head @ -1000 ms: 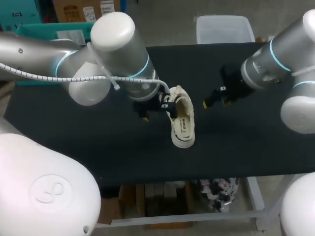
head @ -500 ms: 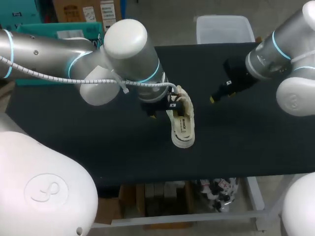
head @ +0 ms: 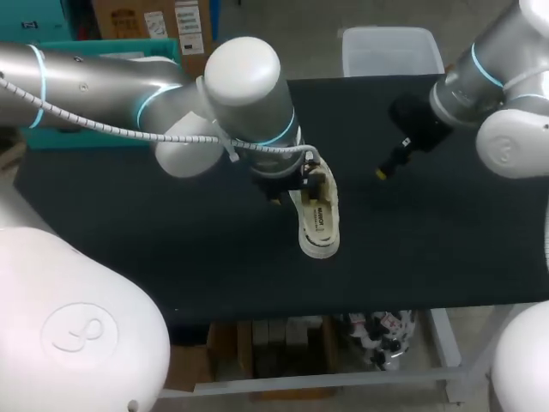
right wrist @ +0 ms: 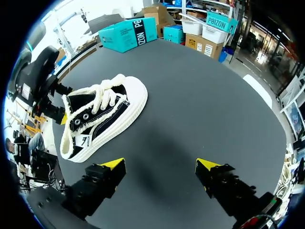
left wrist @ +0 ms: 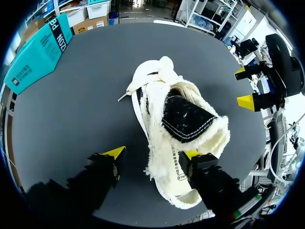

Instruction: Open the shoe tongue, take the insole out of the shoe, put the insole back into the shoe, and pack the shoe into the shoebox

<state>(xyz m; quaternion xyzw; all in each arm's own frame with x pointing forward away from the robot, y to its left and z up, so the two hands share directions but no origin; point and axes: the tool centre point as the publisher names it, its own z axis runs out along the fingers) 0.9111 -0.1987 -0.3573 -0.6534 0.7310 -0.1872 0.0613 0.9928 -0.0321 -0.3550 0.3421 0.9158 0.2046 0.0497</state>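
1. My left pincer (left wrist: 152, 153) hangs over the shoe (left wrist: 181, 133) with its fingers spread wide, and it has hold of nothing.
2. One of its fingertips (left wrist: 114, 151) stands over the bare table (left wrist: 71, 95), just beside the shoe and apart from it. The other sits over the shoe's opening, above the insole (left wrist: 177, 179); I cannot tell whether it touches.
3. The shoe is cream and black with frayed edges. It stands on its sole near the middle of the table, heel toward the near edge in the head view.
4. The insole lies inside the shoe, its printed heel part showing.
5. A black flap with a cream edge, the tongue (left wrist: 186, 119) as far as I can tell, stands up over the opening, with the laces bunched ahead of it.
6. My right pincer (right wrist: 160, 164) hovers above the table well apart from the shoe, its two fingers wide apart and empty.
7. From my right wrist the shoe shows side on, with my left pincer just beyond it.
8. A teal box (right wrist: 126, 33) sits at the table's far edge; whether it rests on the table I cannot tell.
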